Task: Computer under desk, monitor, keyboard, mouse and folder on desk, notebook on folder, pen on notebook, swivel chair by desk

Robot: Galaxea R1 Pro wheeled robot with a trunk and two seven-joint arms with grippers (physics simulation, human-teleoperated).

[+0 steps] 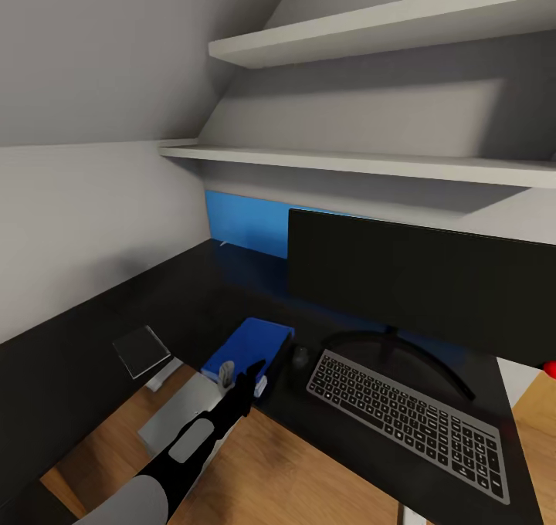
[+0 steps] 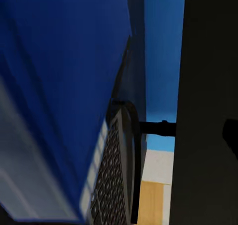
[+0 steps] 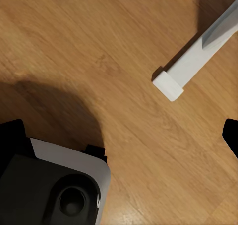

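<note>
The robot's left arm, a black jointed limb with a pale grey oval panel on the forearm and a light grey upper sleeve, enters the head view from about seven o'clock and stretches up toward one o'clock. Its slim black left gripper [image 1: 249,378] points the same way, fingers drawn to a narrow tip, though whether they are closed cannot be made out. In the right wrist view a dark finger [image 3: 231,135] edge shows at three o'clock.

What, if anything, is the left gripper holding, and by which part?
It looks to hold nothing, though it is by the near edge of the blue folder, at the front of the desk. The left gripper fingertips are not clearly seen, so this is uncertain.
</note>
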